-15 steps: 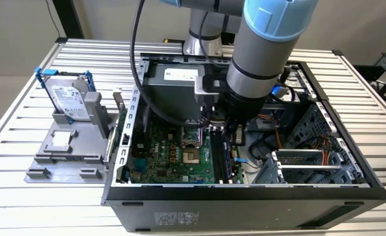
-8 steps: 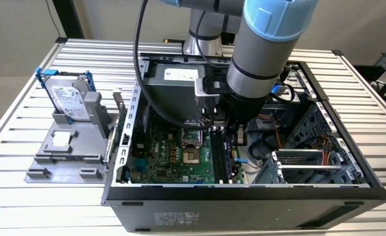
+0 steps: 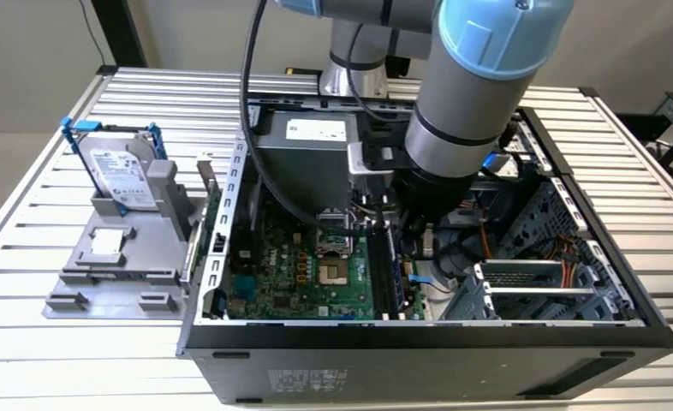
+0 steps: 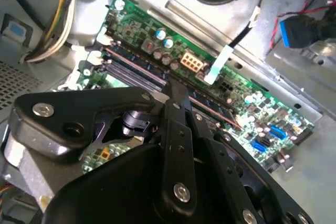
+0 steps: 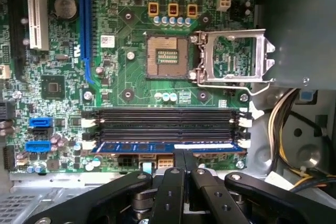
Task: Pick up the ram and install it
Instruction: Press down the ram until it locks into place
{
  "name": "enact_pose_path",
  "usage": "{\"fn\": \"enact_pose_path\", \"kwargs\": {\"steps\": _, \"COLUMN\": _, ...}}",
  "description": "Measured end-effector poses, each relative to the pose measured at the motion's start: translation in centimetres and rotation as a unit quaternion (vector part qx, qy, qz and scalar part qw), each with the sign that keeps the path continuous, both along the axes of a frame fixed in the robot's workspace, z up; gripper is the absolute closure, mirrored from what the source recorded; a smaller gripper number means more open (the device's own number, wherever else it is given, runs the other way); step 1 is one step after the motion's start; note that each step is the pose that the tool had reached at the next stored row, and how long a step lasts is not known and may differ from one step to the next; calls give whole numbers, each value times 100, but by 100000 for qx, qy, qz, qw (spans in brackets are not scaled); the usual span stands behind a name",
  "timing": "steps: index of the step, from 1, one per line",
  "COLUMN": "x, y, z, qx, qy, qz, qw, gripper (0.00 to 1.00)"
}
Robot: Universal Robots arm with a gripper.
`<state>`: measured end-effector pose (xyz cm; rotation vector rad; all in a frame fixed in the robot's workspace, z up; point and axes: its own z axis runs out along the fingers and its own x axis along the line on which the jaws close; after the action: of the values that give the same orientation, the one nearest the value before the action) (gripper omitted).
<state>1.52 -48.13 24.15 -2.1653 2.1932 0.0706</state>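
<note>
The end effector [image 5: 184,156], fingers pressed narrow onto the ram [image 5: 168,147] low in frame, risks skewing it if seated unevenly.

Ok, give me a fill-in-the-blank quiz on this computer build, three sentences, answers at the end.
1. The ram lies along the ____ motherboard slot, the one nearest the gripper.
2. The metal cover of the processor socket is flipped ____.
3. In the exterior view, the hard drive in its blue bracket stands ____ the computer case, on the exterior view's left.

Missing words: outermost; open; outside
</note>
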Motion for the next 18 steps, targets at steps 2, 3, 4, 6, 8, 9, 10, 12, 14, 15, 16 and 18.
{"fn": "enact_pose_path", "kwargs": {"steps": 2, "x": 0, "y": -80, "z": -4, "qx": -4, "qy": 2, "qz": -1, "qw": 100000, "gripper": 100}}
{"fn": "enact_pose_path", "kwargs": {"steps": 3, "x": 0, "y": -119, "z": -7, "qx": -10, "qy": 4, "qz": 0, "qw": 100000, "gripper": 100}}
{"fn": "enact_pose_path", "kwargs": {"steps": 4, "x": 0, "y": -142, "z": -16, "qx": -3, "qy": -4, "qz": -3, "qw": 100000, "gripper": 100}}
{"fn": "enact_pose_path", "kwargs": {"steps": 6, "x": -1, "y": -143, "z": -33, "qx": -4, "qy": 5, "qz": -35, "qw": 100000, "gripper": 100}}
{"fn": "enact_pose_path", "kwargs": {"steps": 8, "x": 0, "y": -143, "z": -32, "qx": -7, "qy": 13, "qz": -27, "qw": 100000, "gripper": 100}}
{"fn": "enact_pose_path", "kwargs": {"steps": 9, "x": 0, "y": -143, "z": -32, "qx": -9, "qy": 20, "qz": -22, "qw": 100000, "gripper": 100}}
{"fn": "enact_pose_path", "kwargs": {"steps": 10, "x": 0, "y": -129, "z": -36, "qx": -6, "qy": 20, "qz": -28, "qw": 100000, "gripper": 100}}
{"fn": "enact_pose_path", "kwargs": {"steps": 12, "x": 1, "y": -102, "z": -59, "qx": 11, "qy": 33, "qz": -17, "qw": 100000, "gripper": 100}}
{"fn": "enact_pose_path", "kwargs": {"steps": 14, "x": 0, "y": -99, "z": -77, "qx": 20, "qy": 121, "qz": -15, "qw": 100000, "gripper": 100}}
{"fn": "enact_pose_path", "kwargs": {"steps": 15, "x": -1, "y": -100, "z": -78, "qx": 5, "qy": 320, "qz": -23, "qw": 99999, "gripper": 100}}
{"fn": "enact_pose_path", "kwargs": {"steps": 16, "x": -1, "y": -99, "z": -83, "qx": 15, "qy": 476, "qz": -28, "qw": 99999, "gripper": 100}}
{"fn": "enact_pose_path", "kwargs": {"steps": 18, "x": -2, "y": -99, "z": -116, "qx": 21, "qy": 571, "qz": -35, "qw": 99998, "gripper": 100}}
